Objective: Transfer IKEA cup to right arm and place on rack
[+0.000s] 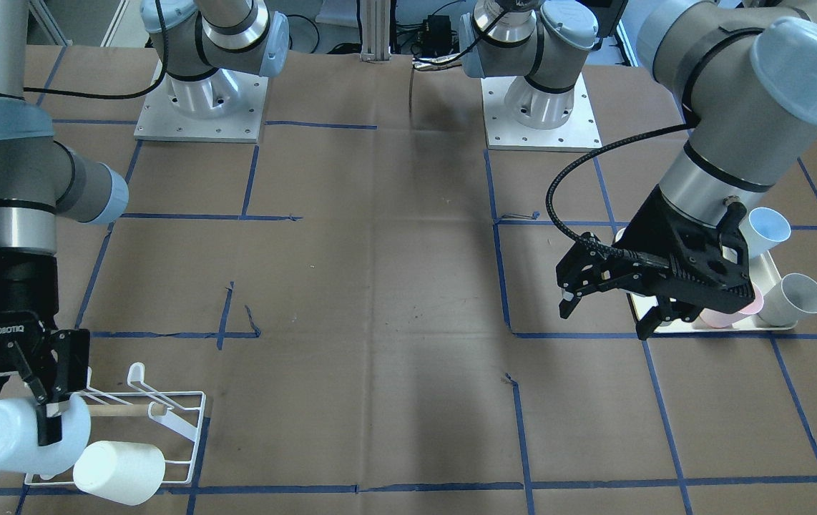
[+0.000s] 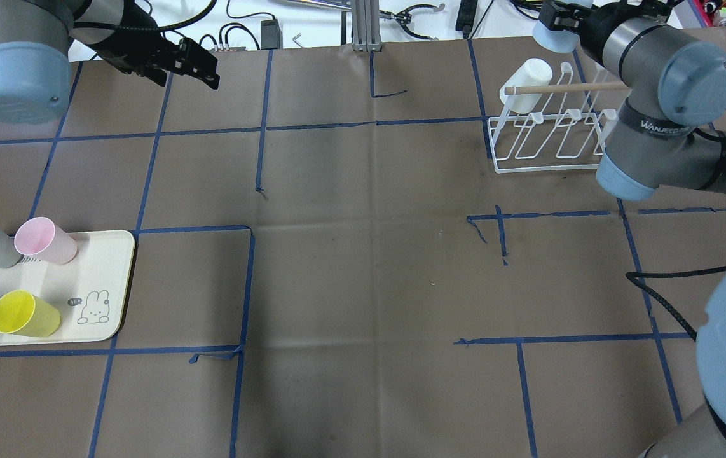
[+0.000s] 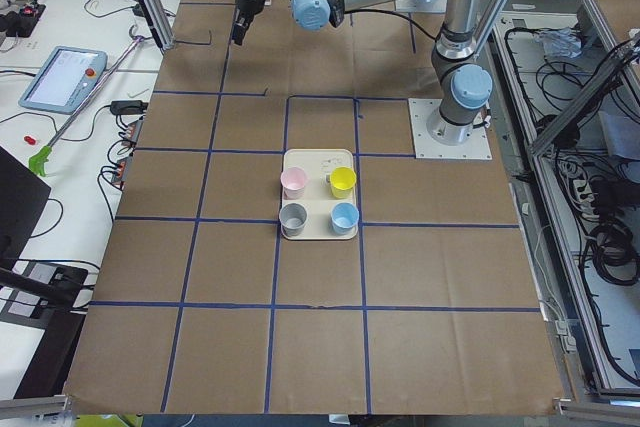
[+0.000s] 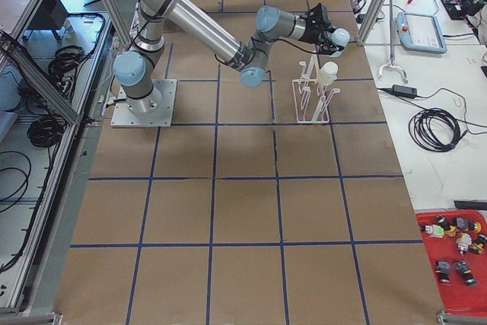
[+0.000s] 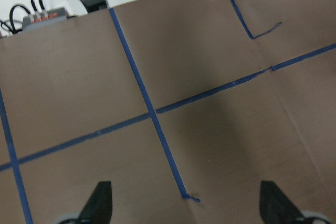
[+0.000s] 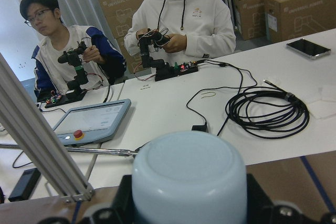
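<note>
The pale blue plastic cup (image 1: 1,440) hung tipped on its side at the lower left of the front-facing view. The black ROBOTIQ gripper (image 1: 18,422) of the silver and pale-blue right arm (image 1: 4,193) clamped it across its body, reaching down the left edge. The small white wire rack with a wooden dowel (image 1: 119,410) stood just beside it. The cup overlapped the rack's left end; contact with a prong could not be told.
</note>
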